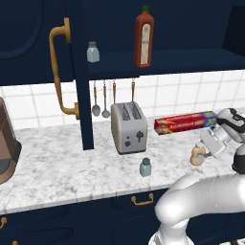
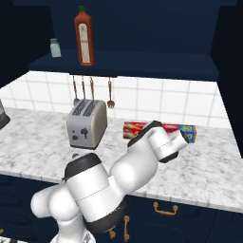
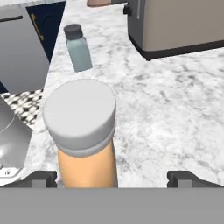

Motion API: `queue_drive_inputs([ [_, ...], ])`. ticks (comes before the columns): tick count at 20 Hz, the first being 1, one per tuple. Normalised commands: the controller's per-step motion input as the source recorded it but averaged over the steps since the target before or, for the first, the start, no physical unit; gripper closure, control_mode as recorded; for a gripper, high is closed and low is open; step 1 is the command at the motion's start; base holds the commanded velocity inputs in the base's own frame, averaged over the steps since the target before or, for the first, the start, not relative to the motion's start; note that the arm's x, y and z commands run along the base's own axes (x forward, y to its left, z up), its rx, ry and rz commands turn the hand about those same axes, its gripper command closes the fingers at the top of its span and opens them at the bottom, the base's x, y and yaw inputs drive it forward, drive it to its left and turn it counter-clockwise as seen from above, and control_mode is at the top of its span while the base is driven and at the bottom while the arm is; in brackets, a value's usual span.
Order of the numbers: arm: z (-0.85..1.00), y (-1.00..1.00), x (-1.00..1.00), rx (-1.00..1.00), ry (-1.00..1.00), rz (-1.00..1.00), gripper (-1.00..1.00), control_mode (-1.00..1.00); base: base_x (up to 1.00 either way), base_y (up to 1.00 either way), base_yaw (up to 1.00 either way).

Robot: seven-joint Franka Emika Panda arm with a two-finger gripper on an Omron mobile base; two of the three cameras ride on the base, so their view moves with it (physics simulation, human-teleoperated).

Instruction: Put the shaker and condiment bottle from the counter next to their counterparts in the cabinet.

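Note:
The condiment bottle [image 3: 83,131], tan-orange with a white cap, stands upright on the counter [image 3: 175,109] between my gripper's [image 3: 113,179] open fingers, closer to the left fingertip [image 3: 41,178]. In the left base view my gripper [image 1: 205,149] reaches sideways at the condiment bottle [image 1: 197,155] near the counter's front right. The shaker [image 1: 145,167] [image 3: 78,47] stands free in front of the toaster. In the cabinet [image 1: 191,60], the pale shaker [image 1: 93,51] and the tall red-brown bottle [image 1: 144,37] sit on the shelf.
A silver toaster [image 1: 128,127] stands mid-counter under hanging utensils [image 1: 104,103]. A foil box [image 1: 185,122] lies along the back wall. The open cabinet door with its brass handle [image 1: 60,72] juts out at left. A brown appliance [image 1: 5,143] sits far left.

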Motion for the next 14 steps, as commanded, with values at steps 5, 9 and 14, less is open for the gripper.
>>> queue_drive_inputs([
  [5, -0.37, 0.24, 0.12, 0.04, 0.19, 0.01, 1.00, -1.00, 0.00, 0.00, 0.00],
  [9, -0.19, 0.10, 0.01, 0.01, 0.12, 0.00, 1.00, -1.00, 0.00, 0.00, 0.00],
  [14, 0.07, 0.00, 0.01, 0.11, 0.00, -0.12, 1.00, -1.00, 0.00, 0.00, 0.00],
])
